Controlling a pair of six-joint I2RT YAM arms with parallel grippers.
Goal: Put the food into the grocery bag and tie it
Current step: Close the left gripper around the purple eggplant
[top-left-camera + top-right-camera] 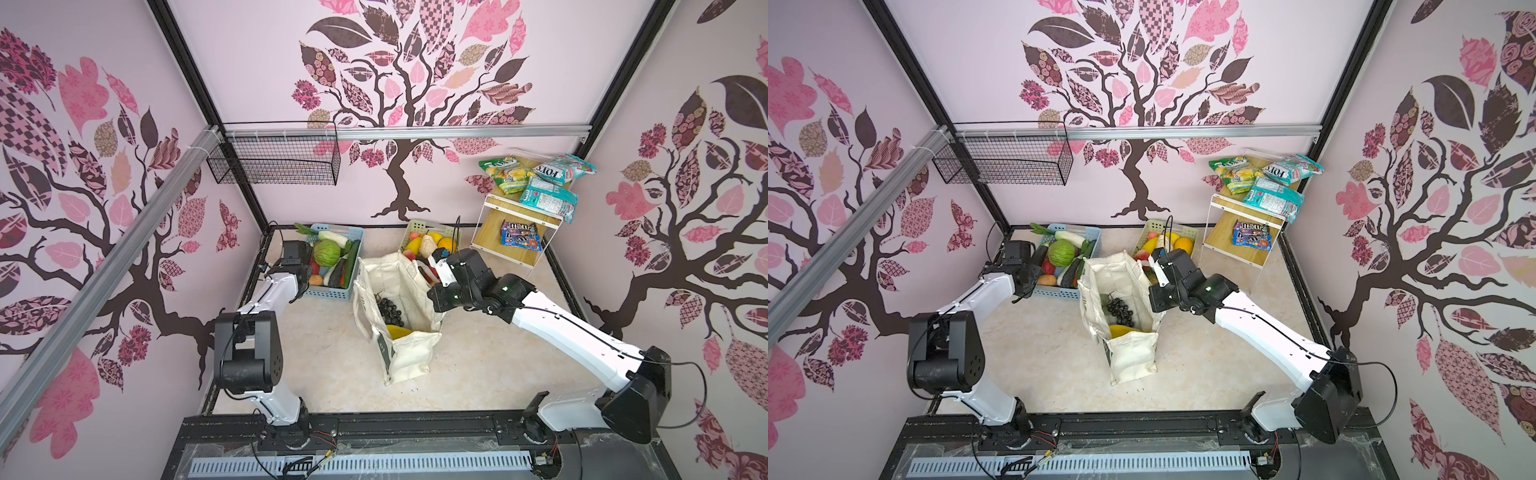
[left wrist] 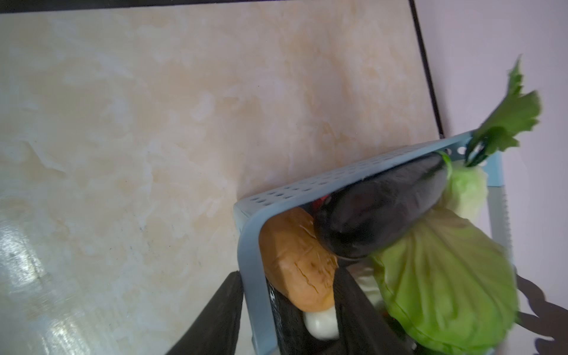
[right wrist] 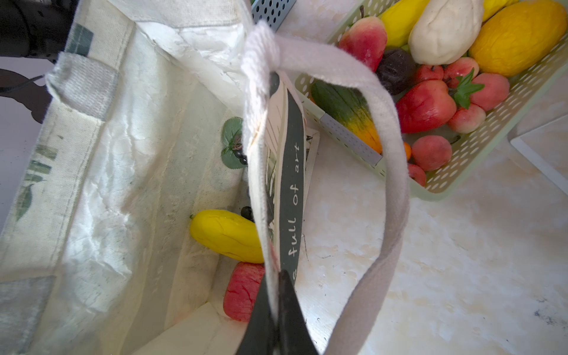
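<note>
- In both top views the grocery bag [image 1: 409,353] [image 1: 1133,357] stands upright at mid-table with its mouth open. The grape bunch [image 1: 388,309] and banana [image 1: 398,331] lie inside it.
- The cabbage [image 1: 327,252] and radish [image 1: 332,237] sit in the blue basket [image 1: 328,296]. The blue M&M's packet [image 1: 521,242] lies on the shelf [image 1: 494,245], well apart from both grippers.
- The left arm [image 1: 270,291] reaches forward with its elbow raised and its wrist tipped down over the basket's corner. The right arm [image 1: 561,328] stretches low to the bag's rim.
- In the left wrist view, the left gripper [image 2: 285,316] has its jaws apart, straddling the basket wall with one finger outside and one inside. A potato [image 2: 298,264] lies just ahead of the jaws. An eggplant [image 2: 378,209] and the cabbage lie beyond, on the inner finger's side.
- In the right wrist view, the right gripper [image 3: 273,307] has its jaws clamped together on the bag's rim. The handle loop [image 3: 384,153] hangs to the outer side of the jaws. The banana is on the inner side, deep in the bag.
- Judgement: the left arm is fetching the next food while the right arm holds the mouth open. The next move calls for clearing the basket wall, centring over the cabbage and opening wide.
</note>
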